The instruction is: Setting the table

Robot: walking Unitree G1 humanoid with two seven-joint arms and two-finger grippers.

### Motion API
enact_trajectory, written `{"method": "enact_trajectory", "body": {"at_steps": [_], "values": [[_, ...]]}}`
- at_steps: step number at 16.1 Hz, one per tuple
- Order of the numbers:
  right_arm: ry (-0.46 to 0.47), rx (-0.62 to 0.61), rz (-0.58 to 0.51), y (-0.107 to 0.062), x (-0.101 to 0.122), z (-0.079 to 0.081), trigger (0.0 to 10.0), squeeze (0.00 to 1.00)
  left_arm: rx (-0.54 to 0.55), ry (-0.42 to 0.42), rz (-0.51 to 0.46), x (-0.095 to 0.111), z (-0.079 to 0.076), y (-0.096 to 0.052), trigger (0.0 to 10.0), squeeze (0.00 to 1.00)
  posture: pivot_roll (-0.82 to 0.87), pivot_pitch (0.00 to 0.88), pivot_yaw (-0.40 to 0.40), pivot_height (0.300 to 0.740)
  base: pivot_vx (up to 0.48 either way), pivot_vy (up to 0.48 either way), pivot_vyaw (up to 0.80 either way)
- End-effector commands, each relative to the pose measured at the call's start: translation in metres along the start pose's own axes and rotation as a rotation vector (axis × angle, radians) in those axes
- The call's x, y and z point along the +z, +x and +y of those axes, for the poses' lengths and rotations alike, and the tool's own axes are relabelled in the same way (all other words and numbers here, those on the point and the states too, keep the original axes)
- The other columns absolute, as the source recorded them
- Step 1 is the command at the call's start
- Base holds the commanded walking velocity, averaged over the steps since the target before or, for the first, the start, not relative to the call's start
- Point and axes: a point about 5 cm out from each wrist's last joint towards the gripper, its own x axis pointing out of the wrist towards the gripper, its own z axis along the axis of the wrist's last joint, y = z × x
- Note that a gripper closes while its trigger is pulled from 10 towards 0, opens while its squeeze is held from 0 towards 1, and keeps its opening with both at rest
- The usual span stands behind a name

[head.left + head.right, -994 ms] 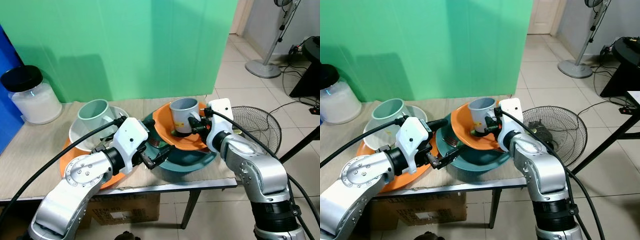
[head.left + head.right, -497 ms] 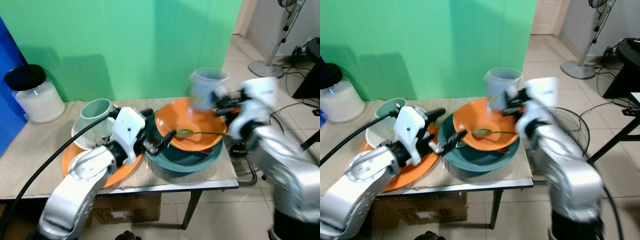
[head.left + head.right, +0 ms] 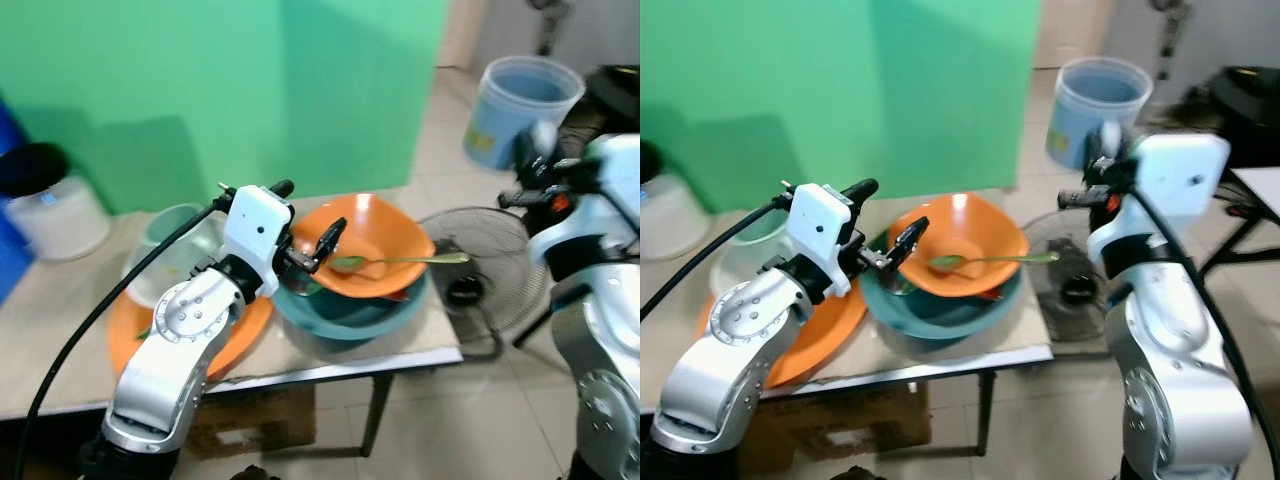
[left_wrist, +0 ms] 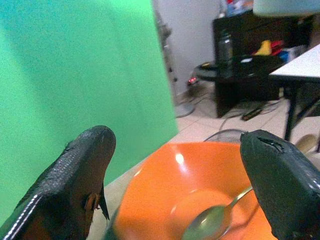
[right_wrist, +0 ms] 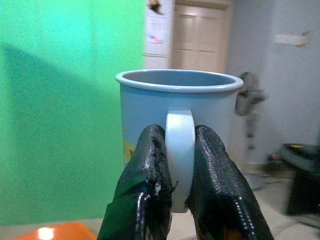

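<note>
The right claw is clamped on the handle of a light blue mug, holding it high in the air off the surface's right end. A yellowish mark sits on the mug's side, too blurred to read. The left claw hangs spread apart over the rim of an orange bowl, gripping nothing. A green-tipped spoon lies in that bowl, which is stacked in a dark teal bowl. A floor fan lies beyond the surface's edge.
</note>
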Motion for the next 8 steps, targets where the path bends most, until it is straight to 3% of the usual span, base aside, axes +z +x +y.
{"method": "enact_trajectory", "body": {"at_steps": [1,8], "values": [[-0.023,-0.016,0.014,-0.0014,-0.0030,-0.0011,10.0,0.00,0.008,0.015,0.003,-0.0006,0.0012,0.0009,10.0,0.97,0.00,0.000,0.045,0.740,0.000,0.000,-0.79],[-0.041,-0.033,0.004,-0.0022,0.0004,0.0020,10.0,0.00,0.028,0.019,0.002,-0.0023,0.0020,-0.0017,10.0,0.96,0.00,0.000,0.036,0.740,0.000,0.000,-0.79]]}}
